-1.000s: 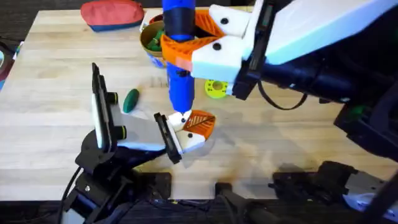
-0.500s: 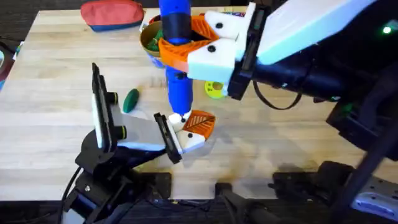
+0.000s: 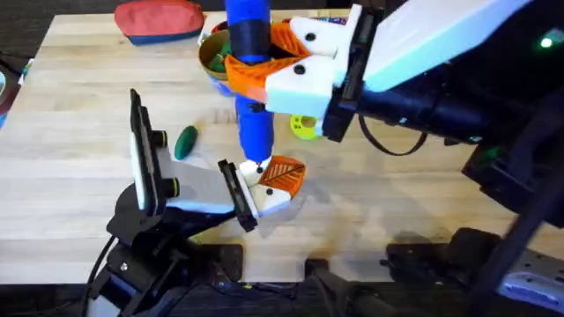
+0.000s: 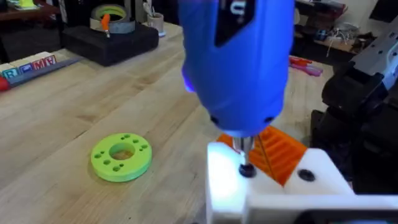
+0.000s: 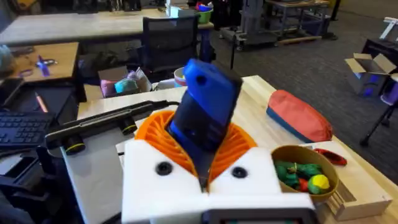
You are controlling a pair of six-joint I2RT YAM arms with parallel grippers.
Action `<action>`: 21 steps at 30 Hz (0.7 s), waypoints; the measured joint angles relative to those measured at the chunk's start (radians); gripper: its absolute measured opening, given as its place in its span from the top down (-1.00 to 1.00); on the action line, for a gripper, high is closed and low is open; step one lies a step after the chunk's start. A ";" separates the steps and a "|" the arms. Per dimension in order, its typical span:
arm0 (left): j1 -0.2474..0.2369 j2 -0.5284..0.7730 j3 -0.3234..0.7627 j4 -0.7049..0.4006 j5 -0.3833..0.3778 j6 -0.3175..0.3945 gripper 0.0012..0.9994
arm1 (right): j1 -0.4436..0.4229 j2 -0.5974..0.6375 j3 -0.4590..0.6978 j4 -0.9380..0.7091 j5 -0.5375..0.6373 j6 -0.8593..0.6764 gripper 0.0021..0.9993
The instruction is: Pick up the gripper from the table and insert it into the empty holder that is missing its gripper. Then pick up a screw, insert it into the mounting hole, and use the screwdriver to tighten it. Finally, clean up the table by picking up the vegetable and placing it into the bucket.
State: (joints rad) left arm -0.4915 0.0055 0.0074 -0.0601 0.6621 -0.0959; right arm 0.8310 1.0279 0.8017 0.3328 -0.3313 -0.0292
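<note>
Fingers of the right gripper (image 3: pixel 256 75) were clamped on the screwdriver (image 3: pixel 253 97), held upright with its tip at the screw on the holder (image 3: pixel 269 198). The left arm carried the holder, with the gripper (image 3: pixel 284 172) seated in it, near the desk's front edge. The vegetable (image 3: pixel 186 141) lay left of them; the bucket (image 3: pixel 214 55) stood by the far edge.

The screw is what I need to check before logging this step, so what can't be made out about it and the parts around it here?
- Screw head: the left wrist view has the screwdriver tip covering it.
- Holder: in the left wrist view, the screwdriver hides part of the gripper in it.
- Bucket: overhead, the right gripper covers much of it.
</note>
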 joint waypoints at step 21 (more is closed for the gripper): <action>-0.001 0.000 0.000 0.000 0.002 -0.001 0.99 | 0.000 0.018 0.000 -0.020 0.005 0.011 0.99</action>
State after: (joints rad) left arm -0.4923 0.0055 0.0074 -0.0605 0.6636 -0.0967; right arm 0.8310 1.0454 0.8017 0.3128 -0.3265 -0.0177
